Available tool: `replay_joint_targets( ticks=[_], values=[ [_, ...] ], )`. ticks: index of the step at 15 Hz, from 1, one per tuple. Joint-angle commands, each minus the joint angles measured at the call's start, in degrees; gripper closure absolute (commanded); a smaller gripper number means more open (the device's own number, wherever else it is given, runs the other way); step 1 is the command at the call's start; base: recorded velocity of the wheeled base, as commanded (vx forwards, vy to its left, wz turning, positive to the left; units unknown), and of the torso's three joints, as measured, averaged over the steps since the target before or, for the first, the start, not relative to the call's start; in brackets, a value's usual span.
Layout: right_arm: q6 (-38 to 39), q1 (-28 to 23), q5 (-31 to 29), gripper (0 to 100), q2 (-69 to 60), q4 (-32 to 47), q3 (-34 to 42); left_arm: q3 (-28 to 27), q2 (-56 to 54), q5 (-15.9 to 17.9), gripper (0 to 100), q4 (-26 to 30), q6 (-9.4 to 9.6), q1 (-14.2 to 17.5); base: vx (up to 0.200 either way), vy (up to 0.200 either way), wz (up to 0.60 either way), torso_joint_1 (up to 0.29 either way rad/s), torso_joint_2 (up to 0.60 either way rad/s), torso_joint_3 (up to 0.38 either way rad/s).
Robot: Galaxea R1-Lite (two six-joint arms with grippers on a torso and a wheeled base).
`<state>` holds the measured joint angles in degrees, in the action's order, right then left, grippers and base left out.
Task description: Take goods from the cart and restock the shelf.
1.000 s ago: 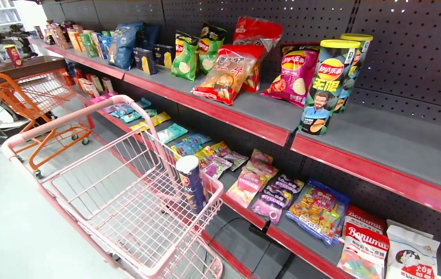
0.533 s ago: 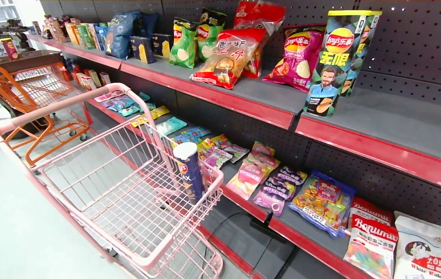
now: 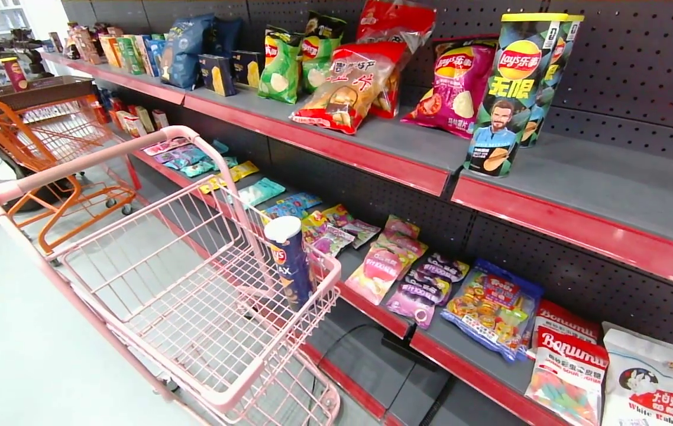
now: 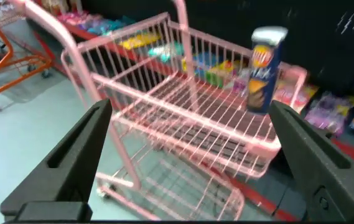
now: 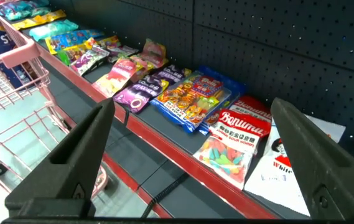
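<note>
A dark blue chip can (image 3: 290, 263) with a white lid stands upright in the pink cart (image 3: 94, 164), in the basket corner nearest the shelf. In the left wrist view my left gripper (image 4: 189, 165) hangs open and empty, some way off from the cart's rim (image 4: 183, 112) and the can (image 4: 265, 71). My right gripper (image 5: 195, 165) is open and empty too, out in front of the lower shelf's candy bags (image 5: 192, 96). Two tall chip cans (image 3: 505, 97) stand on the grey upper shelf (image 3: 579, 195).
Bare grey shelf lies to the right of the tall cans. Chip bags (image 3: 348, 89) crowd the upper shelf's left part. Candy and sweet bags (image 3: 490, 307) cover the lower shelf. An orange cart (image 3: 47, 136) stands behind the pink one. A black cable (image 3: 342, 349) lies under the shelf.
The head camera shifted a second ago, so the whole picture sits a little higher. The can, the cart and the shelf goods have kept their places.
</note>
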<state>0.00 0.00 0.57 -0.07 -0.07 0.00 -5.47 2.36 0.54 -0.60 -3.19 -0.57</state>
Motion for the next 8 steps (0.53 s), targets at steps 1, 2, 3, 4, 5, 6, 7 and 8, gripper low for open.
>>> replay_joint_targets(
  ticks=[1,2,3,4,5,6,7,8],
  values=[
    [-0.1,0.0,0.0,0,0.1,0.0,0.0,-22.4,25.4,0.3,0,-1.0,-6.47,-2.8,0.000,0.000,0.00,0.000,0.00,0.000],
    [-0.1,0.0,0.0,0,0.1,0.0,0.0,-25.2,31.8,0.5,0,-1.3,-5.24,-2.8,0.000,0.000,0.00,0.000,0.00,0.000],
    [-0.1,0.0,0.0,0,0.1,0.0,0.0,-27.1,40.2,0.5,0,-4.1,-5.07,-2.4,0.000,0.000,0.00,0.000,0.00,0.000],
    [-0.3,0.0,0.0,0,0.1,0.0,0.0,-27.1,49.2,0.6,0,-10.7,-4.98,-2.2,0.000,0.000,0.00,0.000,0.00,0.000],
    [-0.2,0.0,0.0,0,0.1,0.0,0.0,-27.0,55.9,1.8,0,-17.9,-4.63,-2.3,0.000,0.000,0.00,0.000,0.00,0.000],
    [-0.2,0.0,0.0,0,0.1,0.0,0.0,-27.0,57.8,2.6,0,-19.9,-4.54,-2.2,0.000,0.000,0.00,0.000,0.00,0.000],
    [-0.3,0.0,0.0,0,0.1,0.0,0.0,-27.0,66.5,9.3,0,-26.6,-3.40,-0.7,0.000,0.000,0.00,0.000,0.00,0.000],
    [-0.3,0.0,0.0,0,0.1,0.0,0.0,-27.0,71.1,14.1,0,-27.8,1.08,0.2,0.000,0.000,0.00,0.000,0.00,0.000]
  ],
)
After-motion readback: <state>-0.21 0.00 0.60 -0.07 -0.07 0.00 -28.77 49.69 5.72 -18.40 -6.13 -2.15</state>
